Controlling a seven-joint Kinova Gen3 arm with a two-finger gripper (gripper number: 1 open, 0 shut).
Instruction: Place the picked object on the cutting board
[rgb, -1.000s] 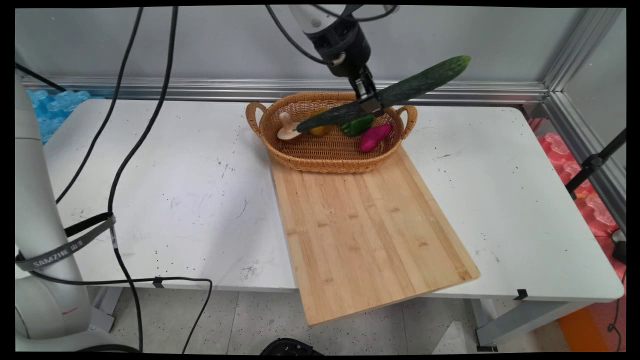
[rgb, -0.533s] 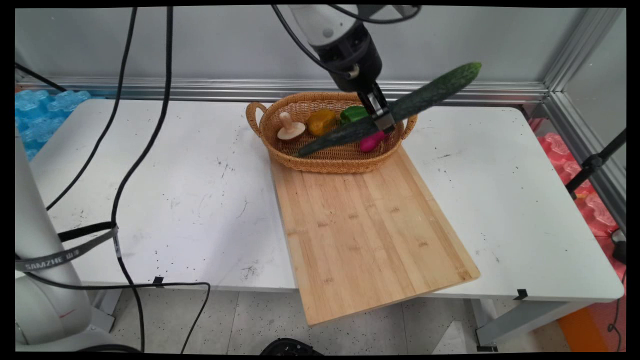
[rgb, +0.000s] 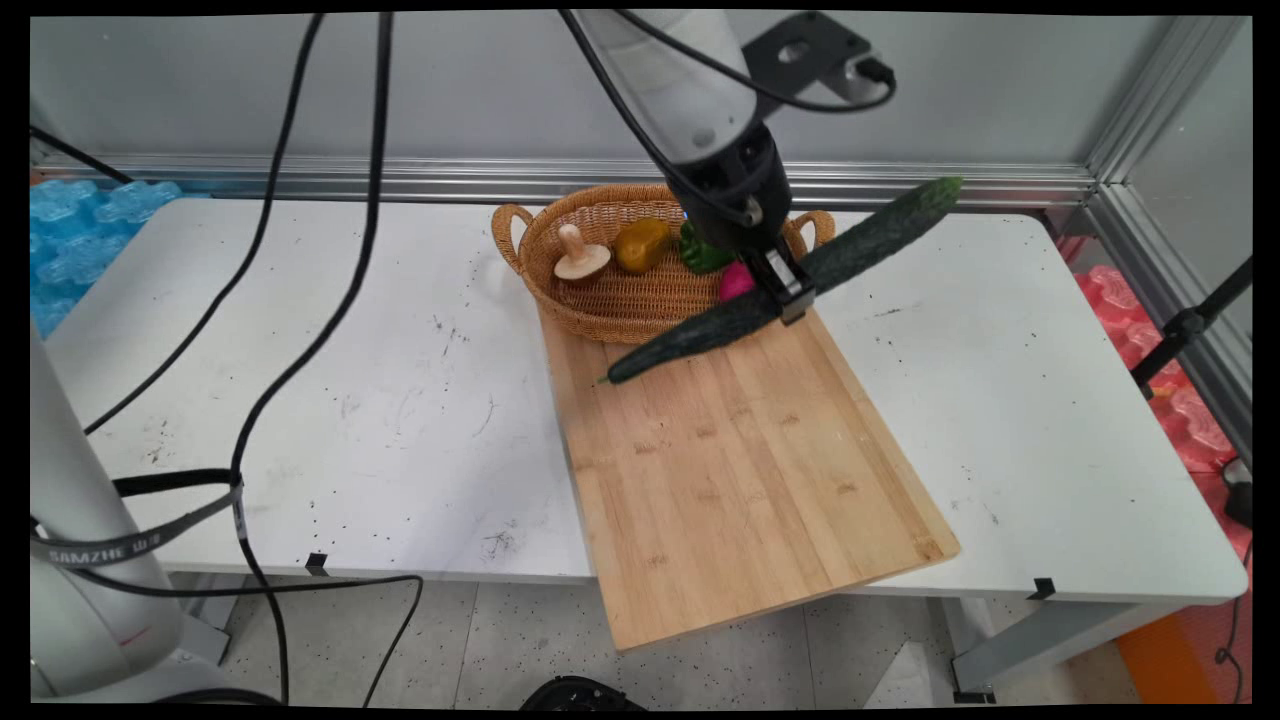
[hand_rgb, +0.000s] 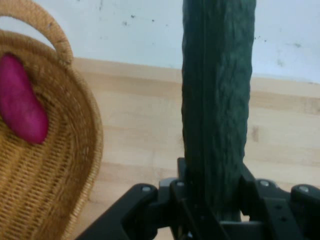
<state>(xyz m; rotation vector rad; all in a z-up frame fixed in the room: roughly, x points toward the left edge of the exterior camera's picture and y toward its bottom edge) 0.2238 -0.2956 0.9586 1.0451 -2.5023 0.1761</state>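
The pincer (rgb: 787, 295) was clenched around a long dark-green cucumber (rgb: 780, 282), gripping it near its middle and holding it in the air. The cucumber hung tilted: its lower left tip dipped over the far left part of the wooden cutting board (rgb: 740, 460), and its upper right end reached out over the bare tabletop (rgb: 1000, 400) to the right of the board. The hand view showed the cucumber (hand_rgb: 217, 105) running straight up between the two fingers, with board beneath it.

Just behind the pincer sat the wicker basket (rgb: 600, 310), its near rim touching or overlapping the board's far edge. In it lay a wooden mushroom (rgb: 578, 256), a yellow pepper-like piece (rgb: 642, 244), a green piece (rgb: 700, 255) partly hidden by the arm, and a magenta piece (rgb: 735, 282).

The risks looked plain. A long thing held at one spot could pivot between the fingers, and the low tip could strike the board first and twist the grip loose. The basket's near rim and right handle (hand_rgb: 42, 25) stood close to the pincer, so a small drift toward the far side could knock the basket. Set down crosswise, the cucumber's right end would probably overhang the board and it might roll off.
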